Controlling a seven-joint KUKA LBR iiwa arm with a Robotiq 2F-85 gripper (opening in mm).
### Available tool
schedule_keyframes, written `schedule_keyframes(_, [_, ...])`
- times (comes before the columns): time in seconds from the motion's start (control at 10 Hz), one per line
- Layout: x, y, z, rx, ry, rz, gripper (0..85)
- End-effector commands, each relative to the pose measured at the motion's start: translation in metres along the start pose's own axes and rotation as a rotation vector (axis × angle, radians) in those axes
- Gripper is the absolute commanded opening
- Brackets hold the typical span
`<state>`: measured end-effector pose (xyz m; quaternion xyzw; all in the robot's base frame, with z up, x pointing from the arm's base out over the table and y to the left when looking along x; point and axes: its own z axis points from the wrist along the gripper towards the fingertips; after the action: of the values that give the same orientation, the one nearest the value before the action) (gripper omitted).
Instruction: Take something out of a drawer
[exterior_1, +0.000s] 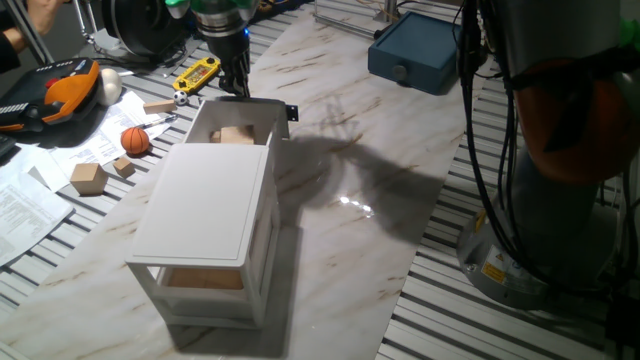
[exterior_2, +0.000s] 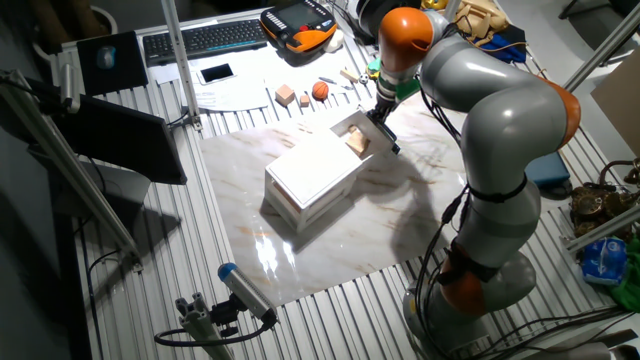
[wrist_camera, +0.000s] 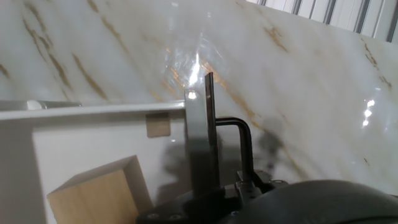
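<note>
The white cabinet (exterior_1: 205, 205) stands on the marble board with its top drawer (exterior_1: 212, 110) pulled out away from it. The light-tan wooden block (exterior_1: 236, 135) lies inside the open drawer; it also shows in the other fixed view (exterior_2: 357, 143) and at the lower left of the hand view (wrist_camera: 99, 193). My gripper (exterior_1: 236, 88) hangs over the drawer's front wall (wrist_camera: 93, 112), just beside the small black handle (wrist_camera: 242, 140). Its fingers (wrist_camera: 198, 137) look nearly closed, gripping the wall's thin top edge. The gripper is beyond the block and does not touch it.
An orange ball (exterior_1: 135, 140), small wooden cubes (exterior_1: 88, 178) and papers lie left of the cabinet. A yellow tool (exterior_1: 197, 73) lies behind the drawer. A blue box (exterior_1: 415, 55) sits at the board's far edge. The arm's base (exterior_2: 480, 280) stands at the right.
</note>
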<state>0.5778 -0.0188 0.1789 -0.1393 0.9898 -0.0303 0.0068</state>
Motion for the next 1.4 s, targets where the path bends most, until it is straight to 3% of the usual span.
schedule_keyframes(0.0, [0.0, 0.0, 0.0, 0.006, -0.016, 0.012, 34.0])
schedule_keyframes(0.2, [-0.001, 0.002, 0.0, 0.013, -0.03, 0.028, 34.0])
schedule_keyframes(0.3, [-0.001, 0.001, -0.002, 0.01, -0.039, 0.041, 51.0])
schedule_keyframes(0.6, [-0.004, 0.0, -0.024, 0.001, -0.035, 0.069, 51.0])
schedule_keyframes(0.7, [-0.006, 0.0, -0.028, 0.0, -0.032, 0.073, 68.0])
schedule_keyframes(0.9, [-0.007, 0.001, -0.041, -0.029, -0.038, 0.105, 68.0])
schedule_keyframes(1.0, [-0.008, 0.004, -0.057, -0.045, -0.022, 0.133, 68.0])
schedule_keyframes(1.1, [-0.007, 0.01, -0.07, -0.045, -0.008, 0.164, 51.0])
schedule_keyframes(1.3, [0.0, 0.024, -0.086, -0.056, -0.008, 0.284, 17.0])
